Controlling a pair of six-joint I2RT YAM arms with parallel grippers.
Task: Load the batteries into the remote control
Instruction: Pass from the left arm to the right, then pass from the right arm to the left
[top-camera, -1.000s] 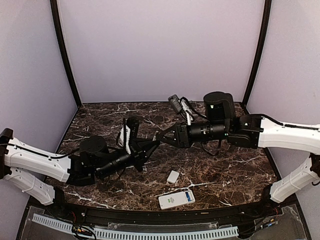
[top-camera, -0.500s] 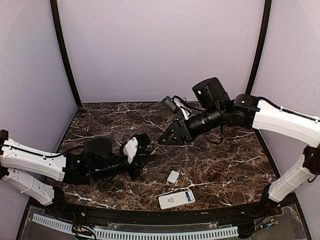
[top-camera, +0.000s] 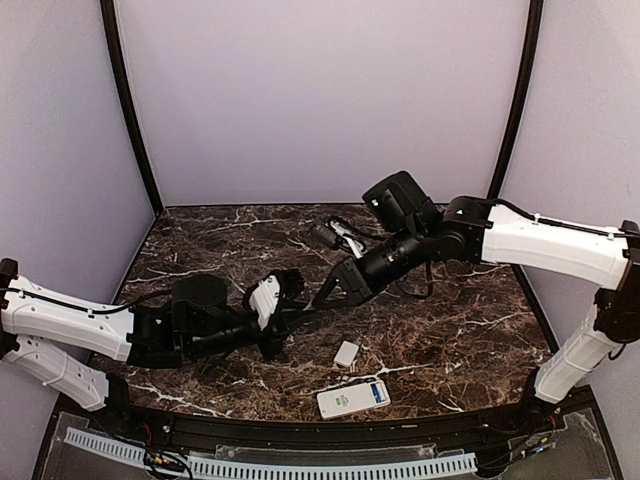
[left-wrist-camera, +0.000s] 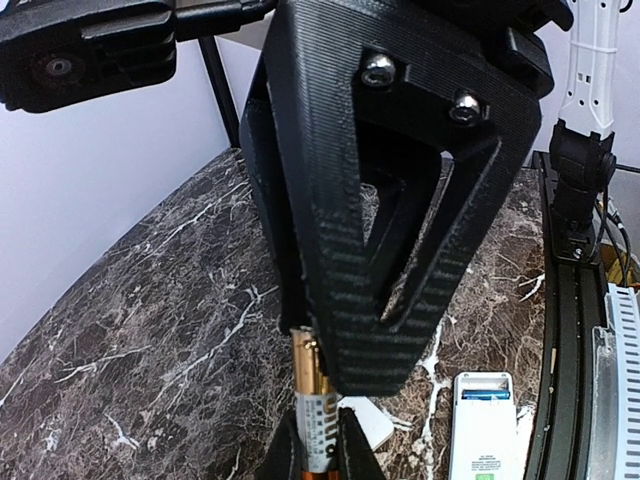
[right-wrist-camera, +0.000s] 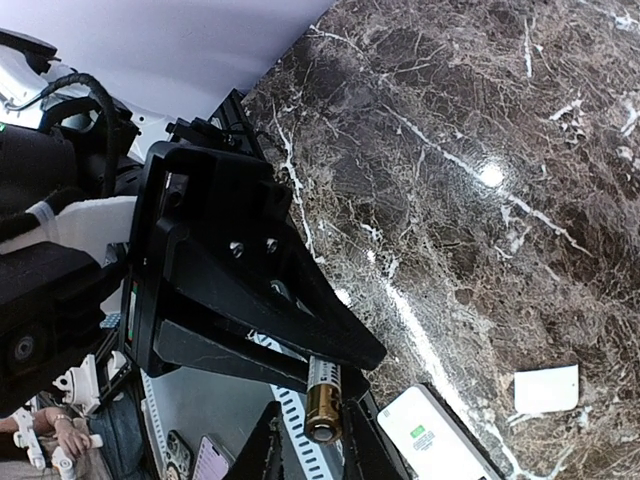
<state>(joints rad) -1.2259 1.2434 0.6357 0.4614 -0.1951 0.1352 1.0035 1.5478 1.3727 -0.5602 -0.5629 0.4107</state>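
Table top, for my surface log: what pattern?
Table top: dark brown marble, white veins; best in right wrist view.

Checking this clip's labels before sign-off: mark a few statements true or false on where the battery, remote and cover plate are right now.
1. The remote control lies on the table near its front edge, in neither hand. True.
2. The small white cover plate is fitted onto the remote control. False: it lies apart from it on the table.
3. A battery sits between the fingers of the left hand, off the table. True.
4. The right hand rests on the remote control. False: it is raised over mid-table, tip to tip with the left hand at the battery.
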